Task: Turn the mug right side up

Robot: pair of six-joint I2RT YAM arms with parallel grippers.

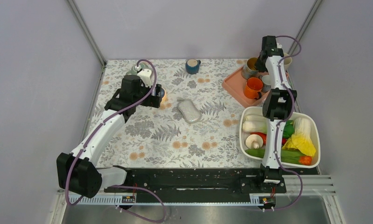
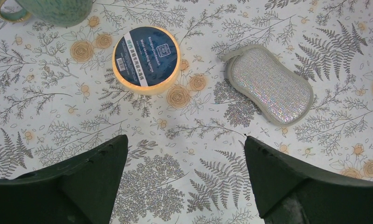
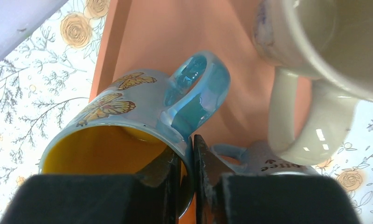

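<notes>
The mug point(image 3: 128, 107) is pale blue with yellow butterflies, a glossy blue handle and a yellow inside. My right gripper point(image 3: 188, 144) is shut on its rim next to the handle, one finger inside and one outside. The mug hangs tilted over the salmon tray point(image 3: 152, 32), its mouth facing the wrist camera. From above, the mug point(image 1: 249, 68) sits at the tray's far end under the right gripper point(image 1: 260, 63). My left gripper point(image 2: 184, 140) is open over bare tablecloth with nothing between its fingers.
On the tray point(image 1: 231, 86) stand an orange mug point(image 1: 253, 87) and a grey mug point(image 1: 267, 83), with a cream mug point(image 3: 315, 42) close by. A round yellow sponge, a sponge point(image 2: 270, 84) and a green mug point(image 2: 58, 9) lie ahead of the left gripper. A vegetable basket point(image 1: 315, 135) sits at the right; a blue mug point(image 1: 192, 66) stands at the back.
</notes>
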